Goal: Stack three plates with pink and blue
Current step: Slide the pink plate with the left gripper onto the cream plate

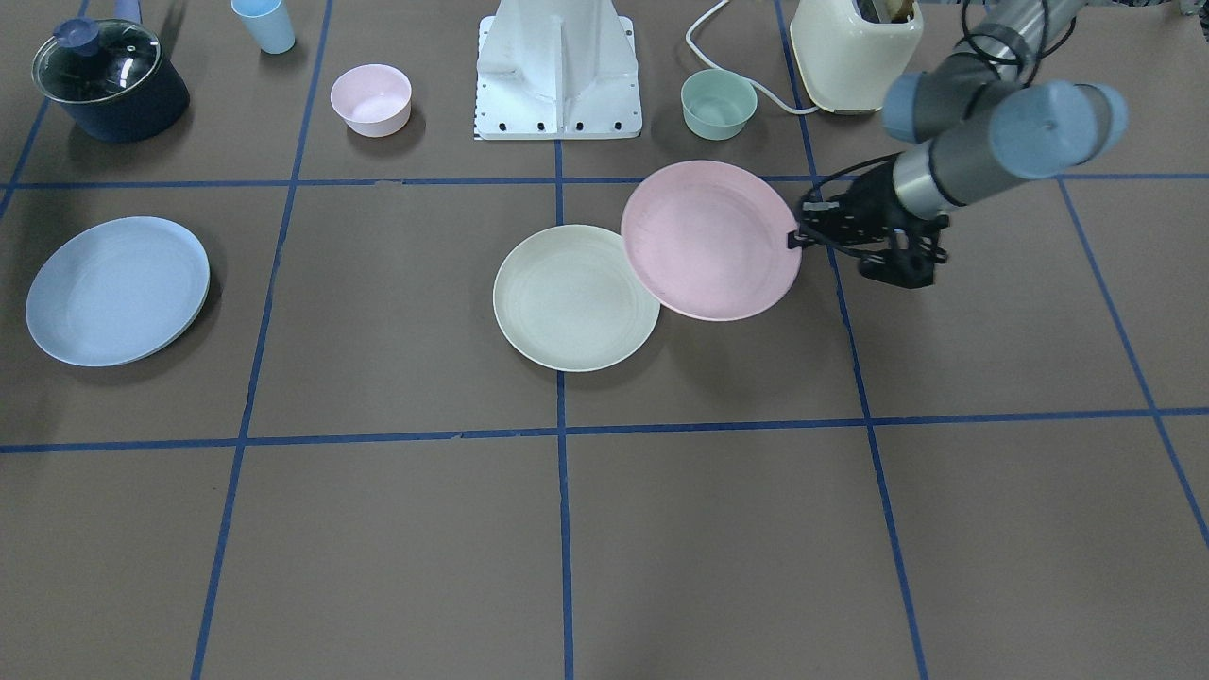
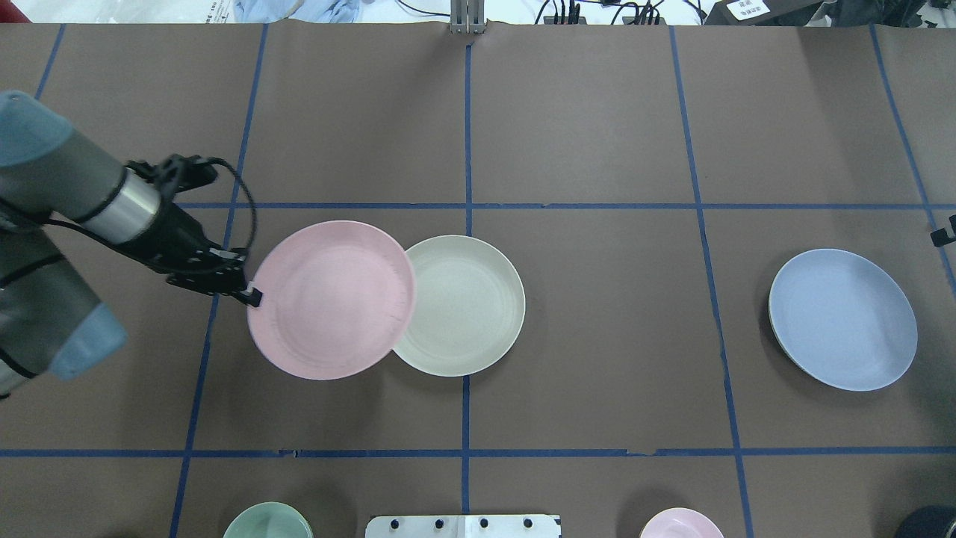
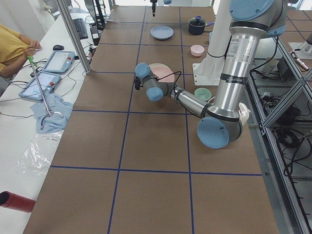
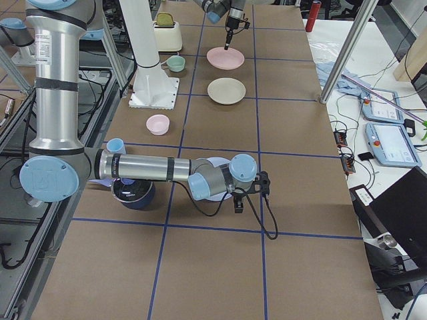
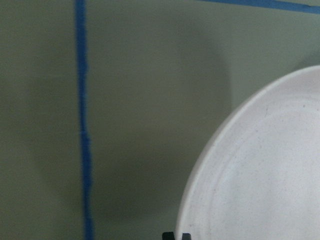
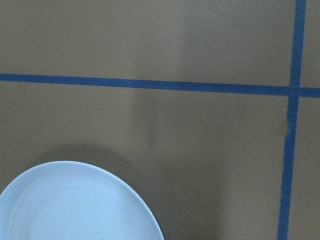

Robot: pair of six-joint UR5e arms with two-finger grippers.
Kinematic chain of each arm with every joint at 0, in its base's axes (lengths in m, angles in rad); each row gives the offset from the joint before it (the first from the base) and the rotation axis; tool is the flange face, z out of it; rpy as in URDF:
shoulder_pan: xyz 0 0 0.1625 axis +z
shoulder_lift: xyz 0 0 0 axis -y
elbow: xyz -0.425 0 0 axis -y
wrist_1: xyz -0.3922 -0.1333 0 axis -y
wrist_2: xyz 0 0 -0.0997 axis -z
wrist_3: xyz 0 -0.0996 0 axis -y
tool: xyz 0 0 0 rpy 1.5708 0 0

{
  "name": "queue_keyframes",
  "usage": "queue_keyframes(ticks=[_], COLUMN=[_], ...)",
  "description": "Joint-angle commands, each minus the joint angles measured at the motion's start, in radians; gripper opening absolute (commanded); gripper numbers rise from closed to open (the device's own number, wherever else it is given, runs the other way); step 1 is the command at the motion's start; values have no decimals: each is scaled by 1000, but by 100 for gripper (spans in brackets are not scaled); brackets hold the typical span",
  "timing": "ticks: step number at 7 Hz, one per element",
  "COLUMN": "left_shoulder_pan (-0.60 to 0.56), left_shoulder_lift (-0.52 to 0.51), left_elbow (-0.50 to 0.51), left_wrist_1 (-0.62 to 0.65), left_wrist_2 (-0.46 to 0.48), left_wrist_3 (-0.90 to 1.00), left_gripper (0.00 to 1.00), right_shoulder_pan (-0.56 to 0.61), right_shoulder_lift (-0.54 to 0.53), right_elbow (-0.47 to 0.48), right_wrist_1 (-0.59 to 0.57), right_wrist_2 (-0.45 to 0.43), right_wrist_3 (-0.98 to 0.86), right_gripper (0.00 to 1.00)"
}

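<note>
pink plate (image 2: 331,299) is close to the middle of the table (image 2: 597,388), a bit toward the end on the robot's left. it's up off the surface: there's a shadow under it, and its far rim overlaps the edge of the cream plate (image 2: 463,305) that lies flat right beside it. blue plate (image 2: 842,319) sits flat way over near the end on the robot's right, well apart from the other two.

left gripper (image 2: 252,295) is pinched narrow on the pink plate's rim, on the side away from the cream one. that arm comes in from the left end, forearm sloping down toward the middle, wrist low, fingers pointing sideways into the rim. right gripper (image 4: 237,203) hangs beside the blue plate, with the arm stretched out low and nearly level along the table. it's wide open.

view stuff: the left wrist cam only gets the pink plate's curved rim, a tape line and two tiny fingertips (image 5: 177,235) at the bottom edge. the right wrist cam gets a slice of the blue plate and crossing tape, no fingers. the front and right cams show the whole row along the robot-side edge: a lidded pot (image 1: 111,80), blue cup (image 1: 264,25), pink bowl (image 1: 371,99), green bowl (image 1: 719,104) and toaster (image 1: 855,52).
</note>
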Motion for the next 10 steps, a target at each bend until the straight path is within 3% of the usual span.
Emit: queue_keyframes(ticks=[1, 2, 5, 6, 7, 8, 10], left_shoulder_pan=[106, 115, 162, 164, 166, 167, 160], left_shoulder_lift=[-144, -193, -203, -206, -217, -221, -218], left_elbow=[64, 95, 103, 118, 123, 129, 91], left_wrist_1=[1, 4, 1, -1, -1, -1, 2], left_wrist_2=[120, 146, 235, 242, 246, 300, 304], left_wrist_3=[-88, -117, -130, -127, -125, -128, -133], left_gripper=[0, 0, 0, 14, 60, 100, 100], right_shoulder_pan=[-48, -51, -52, -62, -74, -93, -131], right_shoulder_lift=[-18, -30, -64, -89, -90, -90, -90], right_elbow=[8, 8, 43, 61, 57, 56, 54], right_wrist_1=[34, 34, 32, 31, 31, 31, 34], right_wrist_2=[-3, 1, 38, 38, 34, 29, 17], right_wrist_3=[39, 39, 41, 49, 56, 58, 107], right_gripper=[100, 100, 100, 100, 100, 100, 100])
